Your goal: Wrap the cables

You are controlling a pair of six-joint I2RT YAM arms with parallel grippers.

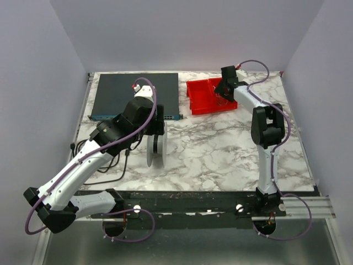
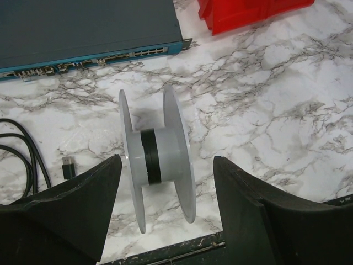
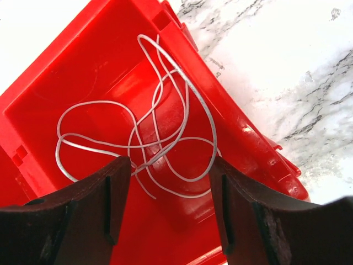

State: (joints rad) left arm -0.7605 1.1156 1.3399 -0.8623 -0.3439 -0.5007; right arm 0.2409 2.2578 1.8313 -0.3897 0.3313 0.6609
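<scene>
The cables (image 3: 160,130) are a loose tangle of thin white wire on the floor of a red bin (image 3: 60,72). My right gripper (image 3: 170,165) hangs open just over the tangle, and its lower loops lie between the two dark fingers (image 3: 99,204). From above, the right gripper (image 1: 223,88) reaches into the red bin (image 1: 201,102) at the back. My left gripper (image 2: 166,163) is open, with its fingers above and short of a white spool (image 2: 165,146) that stands on its flange edges. From above, the left gripper (image 1: 156,130) sits over the spool (image 1: 157,149).
A flat dark network switch (image 1: 135,94) lies at the back left, its port row (image 2: 110,58) facing the spool. Black cords (image 1: 105,165) and a small plug (image 2: 68,165) lie on the marble left of the spool. The table's dark front rail (image 1: 193,199) runs behind the arm bases.
</scene>
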